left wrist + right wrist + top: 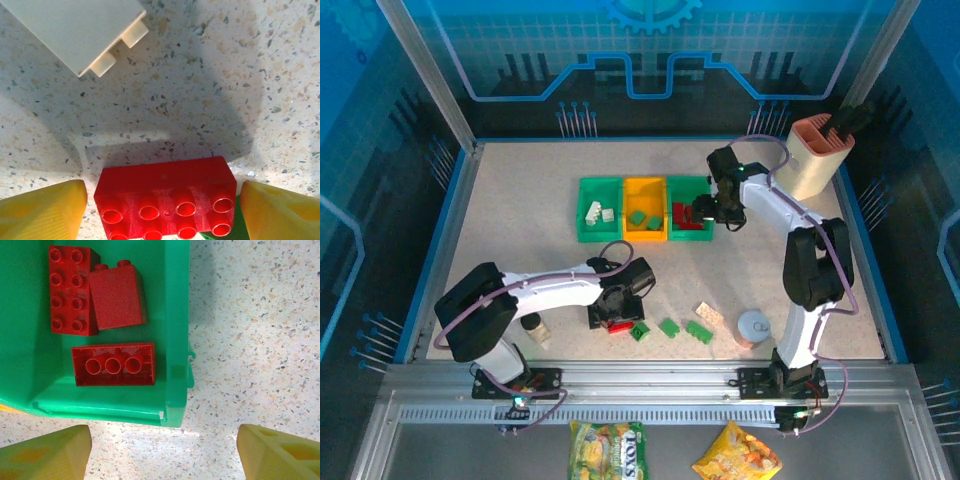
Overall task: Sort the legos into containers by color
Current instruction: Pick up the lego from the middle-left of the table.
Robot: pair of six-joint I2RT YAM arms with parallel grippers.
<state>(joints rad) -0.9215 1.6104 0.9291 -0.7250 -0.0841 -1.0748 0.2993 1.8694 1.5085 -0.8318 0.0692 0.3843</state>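
On the speckled table (520, 200) three containers (645, 238) sit in a row. The left green one holds white legos (598, 212), the orange middle one green legos (642, 218), and the right green bin (175, 315) three red legos (113, 365), with the right gripper (165, 450) hanging wide open and empty over its edge. Near the front, the left gripper (164, 200) stands open astride a red brick (165, 185) lying on the table, its pads (45, 210) seemingly just clear of it, with three green bricks (668, 326) and a cream brick (709, 313) loose nearby.
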